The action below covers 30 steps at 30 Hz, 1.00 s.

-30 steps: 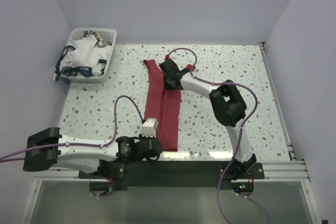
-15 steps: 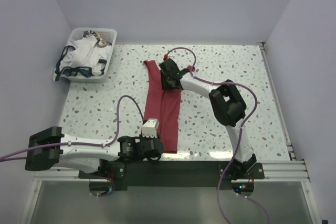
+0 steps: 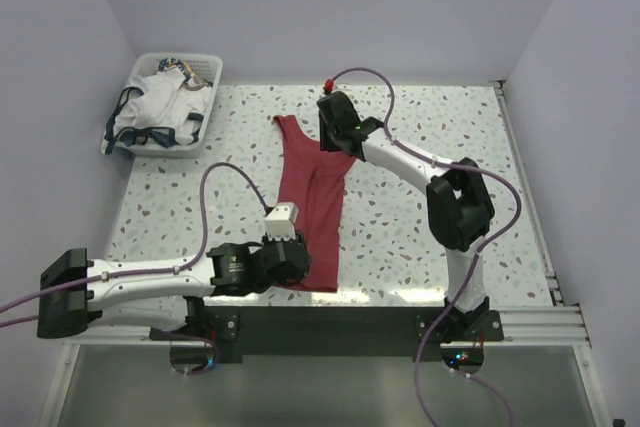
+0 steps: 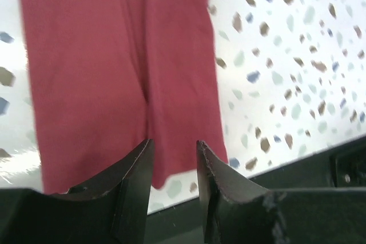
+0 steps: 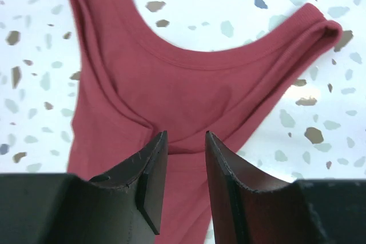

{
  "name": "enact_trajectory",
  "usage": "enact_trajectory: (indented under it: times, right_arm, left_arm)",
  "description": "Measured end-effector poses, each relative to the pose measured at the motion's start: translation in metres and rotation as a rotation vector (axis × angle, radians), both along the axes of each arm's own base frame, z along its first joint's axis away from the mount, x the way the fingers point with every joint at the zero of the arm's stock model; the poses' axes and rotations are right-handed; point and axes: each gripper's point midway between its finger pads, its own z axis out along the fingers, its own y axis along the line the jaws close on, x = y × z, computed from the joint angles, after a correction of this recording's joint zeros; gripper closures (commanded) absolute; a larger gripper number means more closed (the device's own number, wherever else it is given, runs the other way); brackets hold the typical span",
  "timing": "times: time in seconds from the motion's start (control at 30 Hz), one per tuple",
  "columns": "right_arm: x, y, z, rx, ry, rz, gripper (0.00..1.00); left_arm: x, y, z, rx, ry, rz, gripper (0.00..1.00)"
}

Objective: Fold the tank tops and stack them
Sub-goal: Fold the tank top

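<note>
The dark red tank top (image 3: pixel 318 202) lies folded lengthwise in a long strip down the middle of the speckled table. My left gripper (image 3: pixel 290 269) hovers over its near hem (image 4: pixel 114 72). The left gripper (image 4: pixel 174 142) is open with nothing between its fingers. My right gripper (image 3: pixel 336 139) is over the far end, above the neckline and straps (image 5: pixel 189 84). The right gripper (image 5: pixel 186 134) is open too, clear of the cloth. The white tank top (image 3: pixel 160 112) with navy trim sits crumpled in a basket at the far left.
The white plastic basket (image 3: pixel 211 97) stands at the table's far left corner. The table's near edge and a black rail (image 4: pixel 320 164) run just beyond the red hem. Cables (image 3: pixel 225 187) loop over the table beside each arm. Walls close in on three sides.
Both grippers have opened and let go of the red top. The right gripper has pulled back toward the far edge, and the neckline now shows. The left arm has shifted slightly up the table.
</note>
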Motion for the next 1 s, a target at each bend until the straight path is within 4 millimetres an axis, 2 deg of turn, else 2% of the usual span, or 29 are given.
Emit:
enact_trajectory:
  times: [0.27,0.43,0.53,0.7,0.83,1.0]
  right_arm:
    - [-0.001,-0.030,-0.025,-0.086,0.042,-0.062,0.68]
    - [0.011,-0.056,-0.044,-0.134,0.072,-0.122,0.56]
    - [0.022,-0.081,-0.053,-0.149,0.089,-0.173,0.49]
    - [0.044,-0.116,-0.055,-0.150,0.089,-0.254,0.48]
    - [0.069,-0.118,-0.049,-0.135,0.056,-0.280,0.50]
    - [0.081,-0.113,-0.050,-0.138,0.038,-0.289,0.53]
  left_arm:
    - [0.063,0.033,-0.007,0.074,-0.017,0.107,0.63]
    - [0.081,0.043,-0.023,0.138,0.001,0.099,0.64]
    - [0.088,0.037,-0.025,0.153,-0.002,0.064,0.64]
    - [0.102,0.014,-0.018,0.146,-0.028,0.006,0.65]
    - [0.108,0.004,-0.016,0.145,-0.041,-0.017,0.66]
    - [0.113,-0.007,-0.015,0.147,-0.046,-0.054,0.68]
